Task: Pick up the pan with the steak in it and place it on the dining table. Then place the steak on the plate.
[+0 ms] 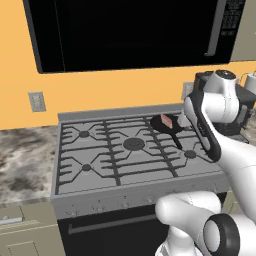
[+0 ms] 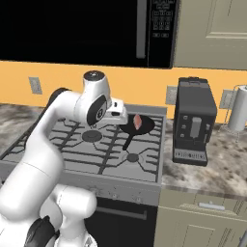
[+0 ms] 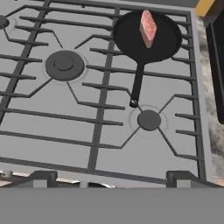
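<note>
The black pan (image 3: 127,41) sits on the stove's back right burner, its long handle (image 3: 137,83) pointing toward the front. The pinkish-red steak (image 3: 148,27) lies inside it. The pan (image 2: 147,127) and steak (image 2: 137,121) also appear in the right base view, and the pan (image 1: 161,126) with the steak (image 1: 167,121) in the left base view. My gripper (image 3: 113,178) hangs open above the stove's front, short of the handle's end, with nothing between its fingers. The dining table and the plate are out of view.
The grey stove (image 1: 130,150) has black grates. A black microwave (image 1: 130,30) hangs low above it. A dark coffee machine (image 2: 194,123) stands right of the stove, with a paper towel roll (image 2: 238,108) beyond. Granite counter (image 1: 25,160) lies to the left.
</note>
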Robot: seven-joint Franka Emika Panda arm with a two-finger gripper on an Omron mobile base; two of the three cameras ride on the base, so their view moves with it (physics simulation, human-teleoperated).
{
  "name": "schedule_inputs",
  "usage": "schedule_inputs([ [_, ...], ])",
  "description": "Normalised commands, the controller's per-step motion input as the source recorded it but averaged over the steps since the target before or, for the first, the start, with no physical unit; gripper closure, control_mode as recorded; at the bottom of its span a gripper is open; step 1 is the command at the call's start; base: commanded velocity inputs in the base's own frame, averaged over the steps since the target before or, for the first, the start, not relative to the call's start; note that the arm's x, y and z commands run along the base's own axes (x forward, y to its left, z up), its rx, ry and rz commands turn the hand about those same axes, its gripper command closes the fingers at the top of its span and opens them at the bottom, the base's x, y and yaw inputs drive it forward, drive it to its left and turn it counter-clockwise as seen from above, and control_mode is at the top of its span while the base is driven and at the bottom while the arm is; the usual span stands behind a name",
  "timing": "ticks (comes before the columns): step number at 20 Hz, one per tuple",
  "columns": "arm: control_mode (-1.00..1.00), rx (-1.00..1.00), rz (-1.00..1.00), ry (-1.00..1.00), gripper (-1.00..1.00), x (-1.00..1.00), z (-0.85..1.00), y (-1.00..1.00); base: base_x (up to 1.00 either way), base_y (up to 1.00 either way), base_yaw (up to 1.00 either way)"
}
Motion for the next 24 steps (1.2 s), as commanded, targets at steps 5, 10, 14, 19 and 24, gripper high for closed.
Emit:
schedule_inputs([
  [5,-1.00,0.00,-0.04,0.00,-1.00,0.06,-0.46,-0.13,0.00,0.00,0.00],
  [10,-1.00,0.00,-0.07,0.00,-1.00,0.28,-0.50,-0.09,0.00,0.00,0.00],
  [14,-1.00,0.00,-0.07,0.00,-1.00,0.37,-0.47,-0.04,0.00,0.00,0.00],
  [19,-1.00,0.00,-0.07,-0.02,-1.00,0.40,-0.44,-0.04,0.00,0.00,0.00],
  [24,-1.00,0.01,-0.06,0.00,-1.00,0.48,-0.42,-0.15,0.00,0.00,0.00],
])
